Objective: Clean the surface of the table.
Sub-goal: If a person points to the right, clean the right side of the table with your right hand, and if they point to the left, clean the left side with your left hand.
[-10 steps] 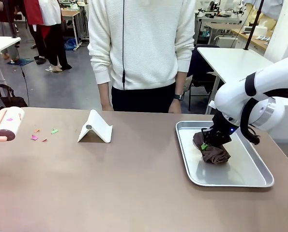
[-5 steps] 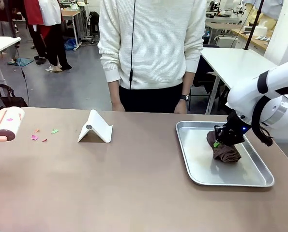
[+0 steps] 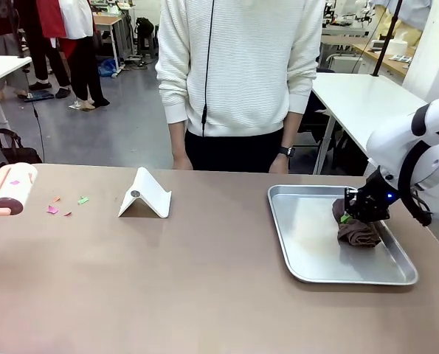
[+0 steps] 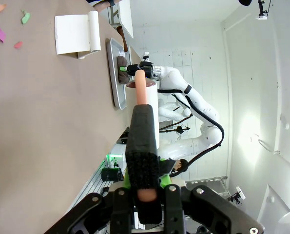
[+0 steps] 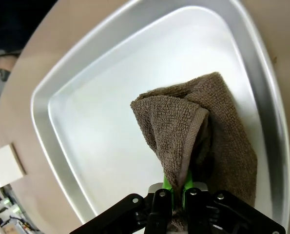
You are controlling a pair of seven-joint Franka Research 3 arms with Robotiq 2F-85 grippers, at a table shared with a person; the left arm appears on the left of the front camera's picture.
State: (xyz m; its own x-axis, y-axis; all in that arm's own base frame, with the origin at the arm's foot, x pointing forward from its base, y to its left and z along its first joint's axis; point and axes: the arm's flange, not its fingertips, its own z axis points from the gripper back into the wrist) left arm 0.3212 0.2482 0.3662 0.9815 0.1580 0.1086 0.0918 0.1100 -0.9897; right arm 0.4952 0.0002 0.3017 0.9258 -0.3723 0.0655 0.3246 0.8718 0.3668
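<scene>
At the tabletop's left edge, the left gripper (image 4: 142, 114) is clamped on the lint roller (image 3: 11, 189) handle. Coloured paper scraps (image 3: 66, 203) lie just beside it, with a white folded stand (image 3: 145, 196) further right. Near the right edge, a metal tray (image 3: 308, 251) holds a brown towel (image 3: 359, 232), with the right gripper (image 3: 350, 216) pinching its bunched fold. The table (image 3: 175, 287) spans the whole foreground: rigid, smooth, matte, likely heavy, nothing to grasp, just wipe across. The towel looks limp, so a grip at the fold suits.

Right claw (image 3: 350, 215) low at the right, jaws pinched; left claw (image 4: 143, 192) pinched likewise.
</scene>
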